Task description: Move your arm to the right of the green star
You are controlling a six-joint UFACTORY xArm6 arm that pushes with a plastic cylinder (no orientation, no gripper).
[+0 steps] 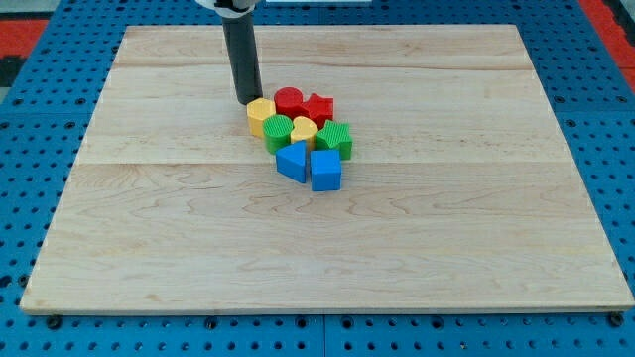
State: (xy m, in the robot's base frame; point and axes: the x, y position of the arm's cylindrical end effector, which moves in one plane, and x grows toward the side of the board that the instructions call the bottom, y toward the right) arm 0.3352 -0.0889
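a wooden board (pixel 327 248) on a blue pegboard surface (pixel 30 119), with eight blocks packed in one cluster a little above and left of the board's centre. my tip (pixel 248 102) rests on the board at the cluster's upper left, just beside the yellow hexagon (pixel 260 115); the rod (pixel 240 59) rises from it to the view's top. there is no claw on this arm, only the rod, so it holds nothing. along the cluster's top stand the red cylinder (pixel 289 100) and, to its right, the red star (pixel 318 107). below them, from the view's left: green block (pixel 278 130), shape unclear, yellow heart (pixel 304 131), and the green star (pixel 335 138) at the cluster's right edge. at the bottom sit the blue triangle (pixel 293 161) and the blue cube (pixel 325 171), touching. the tip lies left of the green star, across the cluster from it.
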